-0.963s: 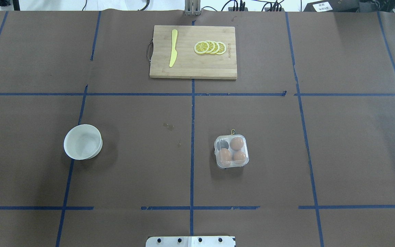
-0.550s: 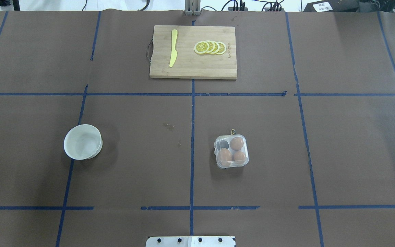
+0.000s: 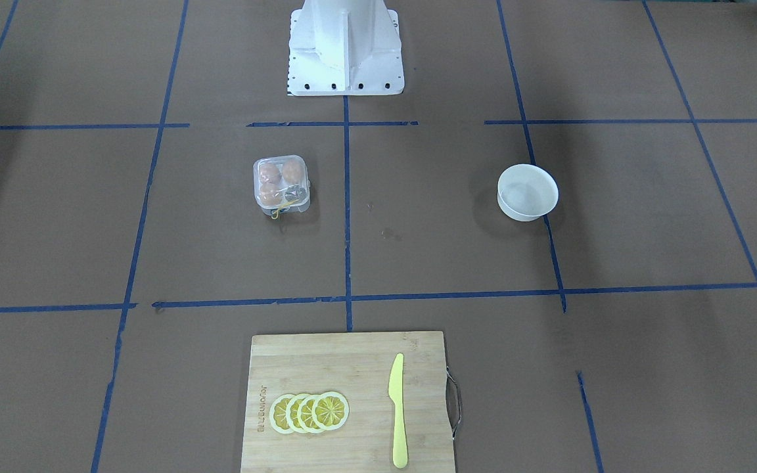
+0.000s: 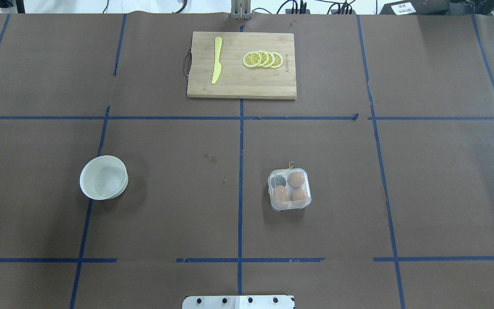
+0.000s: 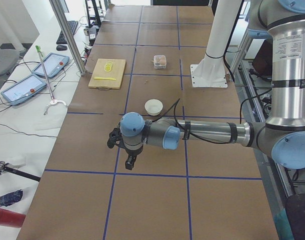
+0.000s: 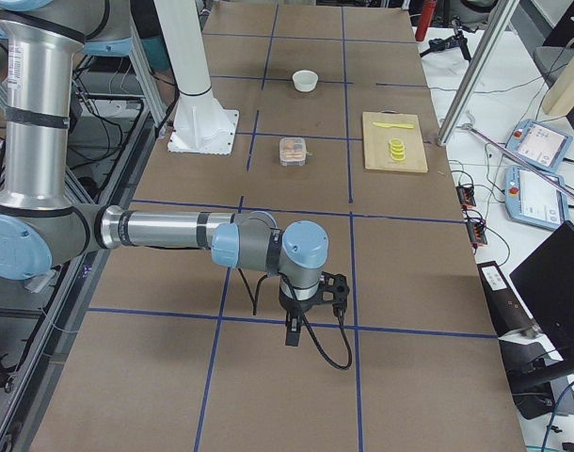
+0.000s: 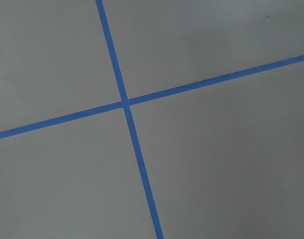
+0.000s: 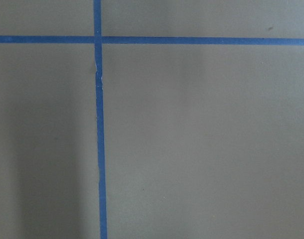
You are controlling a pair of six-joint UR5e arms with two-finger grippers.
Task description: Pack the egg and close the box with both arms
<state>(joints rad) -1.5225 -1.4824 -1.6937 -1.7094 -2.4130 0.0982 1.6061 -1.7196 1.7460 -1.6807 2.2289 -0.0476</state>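
Brown paper covers the tabletop (image 4: 165,214), with blue tape (image 4: 240,141) laid over it in a grid. Your left fingers (image 5: 129,164) point down well above the tabletop near a tape line. Only the left side view has them, so you cannot tell if they are parted or closed. It is the same for your right fingers (image 6: 291,335): they point down by a tape line, only the right side view has them, and you cannot tell their state. Under the left fingers the wrist view shows paper and a tape crossing (image 7: 125,103); under the right fingers it shows another crossing (image 8: 97,39). The box (image 4: 290,190) sits on the tabletop well apart from both sets of fingers, nearer the right ones and touching neither. Three eggs (image 4: 295,179) fill three of its cells. The fourth cell (image 4: 278,181), toward the left-fingers side and away from the pedestal (image 3: 345,49), looks dark, and you cannot make out its contents. The clear lid (image 4: 290,187) seems to lie over the cells, but you cannot tell if it is latched. A yellow string (image 4: 291,163) pokes out on the side away from the pedestal. The white bowl (image 4: 103,177) sits roughly between the left fingers and the box, apart from both. The wooden cutting board (image 4: 241,81) is well apart from both fingers. It carries a yellow knife (image 4: 217,60) on the left-fingers side and overlapping lemon slices (image 4: 263,59).
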